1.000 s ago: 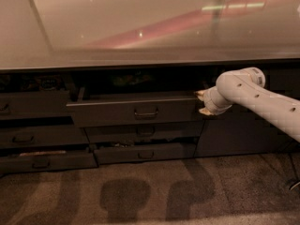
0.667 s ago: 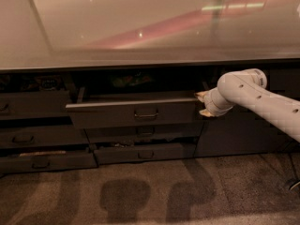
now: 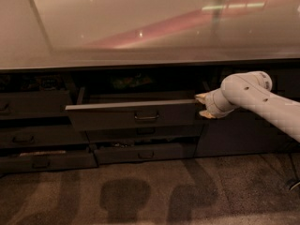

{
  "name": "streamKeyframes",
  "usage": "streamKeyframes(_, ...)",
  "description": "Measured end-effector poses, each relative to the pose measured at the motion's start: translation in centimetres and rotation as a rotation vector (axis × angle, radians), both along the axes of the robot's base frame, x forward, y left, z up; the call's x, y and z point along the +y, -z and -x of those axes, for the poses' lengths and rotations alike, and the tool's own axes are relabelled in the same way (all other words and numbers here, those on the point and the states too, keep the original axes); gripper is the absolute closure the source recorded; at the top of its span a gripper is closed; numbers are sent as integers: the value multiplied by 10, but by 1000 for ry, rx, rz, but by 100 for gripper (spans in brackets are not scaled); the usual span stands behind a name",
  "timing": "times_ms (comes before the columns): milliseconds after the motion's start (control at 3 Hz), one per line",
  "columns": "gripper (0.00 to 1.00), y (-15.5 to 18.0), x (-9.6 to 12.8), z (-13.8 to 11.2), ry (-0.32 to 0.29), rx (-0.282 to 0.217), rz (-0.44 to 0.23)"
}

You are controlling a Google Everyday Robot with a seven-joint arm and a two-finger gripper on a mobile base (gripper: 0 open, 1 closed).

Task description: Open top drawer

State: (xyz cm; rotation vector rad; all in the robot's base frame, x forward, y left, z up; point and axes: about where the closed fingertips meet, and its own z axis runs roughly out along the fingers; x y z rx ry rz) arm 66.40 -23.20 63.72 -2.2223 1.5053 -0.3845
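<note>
The top drawer is the wide dark grey drawer in the middle, under the counter. It stands partly pulled out, with a small black loop handle at the centre of its front. My gripper is at the right end of the drawer front, at the end of the white arm that comes in from the right. Its two tan fingertips are closed, one above the other, right by the drawer's right edge. Some items show dimly inside the drawer.
A pale glossy countertop overhangs the drawers. Narrower drawers are at the left and below, some slightly ajar. A plain dark cabinet front is under my arm. Carpet floor lies in front.
The top drawer's front has come a little further out and its right end is still at about the same place. My gripper has stayed at almost the same spot by the drawer's right end.
</note>
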Motion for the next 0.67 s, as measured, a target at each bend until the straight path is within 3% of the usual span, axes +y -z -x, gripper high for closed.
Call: streamKeyframes(667,100,0,0,9,-9,3,-6)
